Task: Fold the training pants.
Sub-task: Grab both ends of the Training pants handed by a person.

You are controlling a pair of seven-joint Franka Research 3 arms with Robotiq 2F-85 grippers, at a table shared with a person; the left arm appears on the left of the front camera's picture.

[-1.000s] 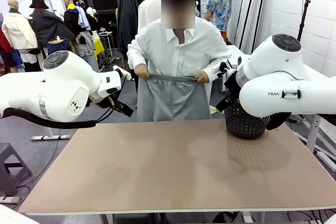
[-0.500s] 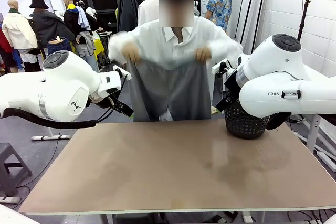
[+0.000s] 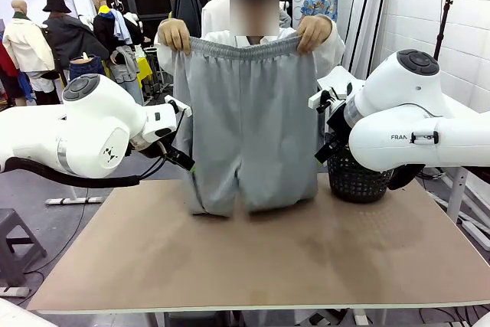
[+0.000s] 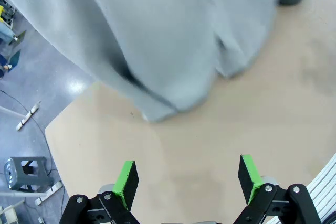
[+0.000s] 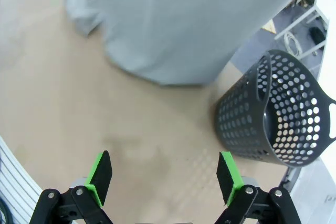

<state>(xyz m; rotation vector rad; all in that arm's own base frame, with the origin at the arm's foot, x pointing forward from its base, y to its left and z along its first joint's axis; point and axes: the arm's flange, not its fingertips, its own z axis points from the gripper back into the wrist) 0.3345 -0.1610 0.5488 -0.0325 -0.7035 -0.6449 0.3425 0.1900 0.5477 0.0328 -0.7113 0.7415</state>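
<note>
Pants: I see the training pants [image 3: 249,120] hanging full length from the person's hands [image 3: 174,34], hems low over the far part of the bench [image 3: 260,266]; contact unclear.
Left end effector [image 4: 188,179]: fingers apart, empty, over bare bench near the hems.
Right end effector [image 5: 164,177]: fingers apart, empty, near the black basket [image 5: 278,114].
Snag risk: reaching in while the cloth hangs, I could pinch one layer and bunch a leg.
Collision risk: a wide right sweep could tip the basket.
</note>
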